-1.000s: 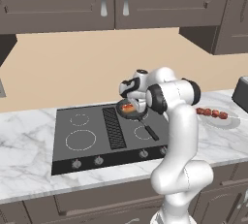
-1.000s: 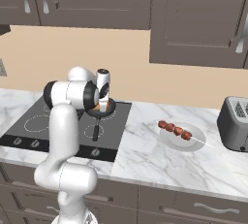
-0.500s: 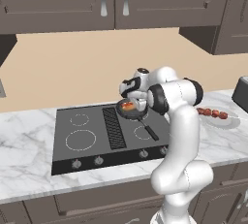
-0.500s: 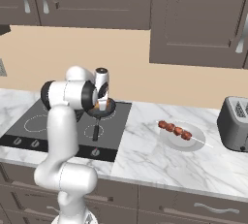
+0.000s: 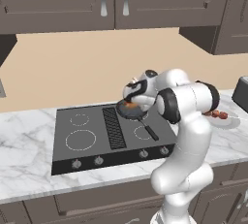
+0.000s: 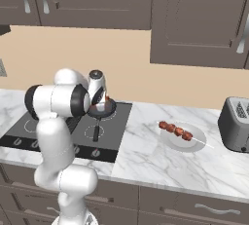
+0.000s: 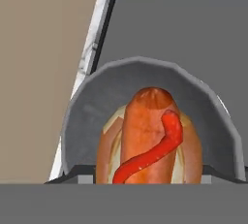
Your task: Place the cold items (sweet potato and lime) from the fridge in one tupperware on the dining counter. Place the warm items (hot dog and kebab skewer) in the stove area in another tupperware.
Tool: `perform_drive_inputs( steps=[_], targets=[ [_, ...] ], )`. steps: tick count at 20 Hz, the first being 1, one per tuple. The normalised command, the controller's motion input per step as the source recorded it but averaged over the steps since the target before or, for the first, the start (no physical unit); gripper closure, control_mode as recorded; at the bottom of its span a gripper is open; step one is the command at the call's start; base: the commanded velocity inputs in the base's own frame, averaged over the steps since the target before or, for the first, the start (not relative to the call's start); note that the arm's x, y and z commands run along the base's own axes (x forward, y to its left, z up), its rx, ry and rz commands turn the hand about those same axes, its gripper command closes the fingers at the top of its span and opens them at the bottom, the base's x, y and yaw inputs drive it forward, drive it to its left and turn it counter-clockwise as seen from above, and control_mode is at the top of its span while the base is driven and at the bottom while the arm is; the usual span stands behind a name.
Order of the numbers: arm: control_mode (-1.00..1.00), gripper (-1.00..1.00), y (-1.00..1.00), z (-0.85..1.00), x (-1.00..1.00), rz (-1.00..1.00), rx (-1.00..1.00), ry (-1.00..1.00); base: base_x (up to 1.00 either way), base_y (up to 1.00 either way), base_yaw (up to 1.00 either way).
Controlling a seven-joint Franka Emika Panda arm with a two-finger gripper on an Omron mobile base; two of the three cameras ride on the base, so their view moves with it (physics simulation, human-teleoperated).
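Observation:
A hot dog (image 7: 150,140), a red sausage in a tan bun with a red sauce stripe, lies in a small dark frying pan (image 5: 140,113) on the rear right burner of the black cooktop (image 5: 92,136). My gripper (image 5: 131,101) reaches down into the pan and is shut on the hot dog (image 5: 130,105); its fingertips are hidden in the hand view. From the right base, the gripper (image 6: 100,100) sits over the pan (image 6: 103,109). The kebab skewer (image 6: 176,130) lies on a white plate (image 6: 189,140) on the marble to the right of the stove.
The pan's handle (image 5: 151,132) points toward the front of the cooktop. A grey toaster (image 6: 236,124) stands at the far right of the counter. Dark cabinets hang above, with a tan wall behind. Stove knobs (image 5: 99,160) line the front edge.
The jaws have closed in on the hot dog over the last second. The arm has shifted; pan and skewer have stayed where they were.

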Motion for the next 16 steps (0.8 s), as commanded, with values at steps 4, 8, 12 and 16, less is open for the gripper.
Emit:
perform_drive_inputs(
  steps=[4,8,12,16],
  targets=[
    [-1.00,1.00,0.00,0.72,-0.20,-0.08,0.00,0.00,0.00,0.00,0.00],
    [-1.00,1.00,-0.06,0.73,-0.31,-0.07,0.00,0.00,0.00,0.00,0.00],
    [-1.00,1.00,-0.01,0.70,-0.39,-0.02,-0.03,0.00,0.00,0.00,0.00],
    [-1.00,1.00,-0.05,0.50,-0.53,0.00,-0.12,0.00,0.00,0.00,0.00]
  ],
)
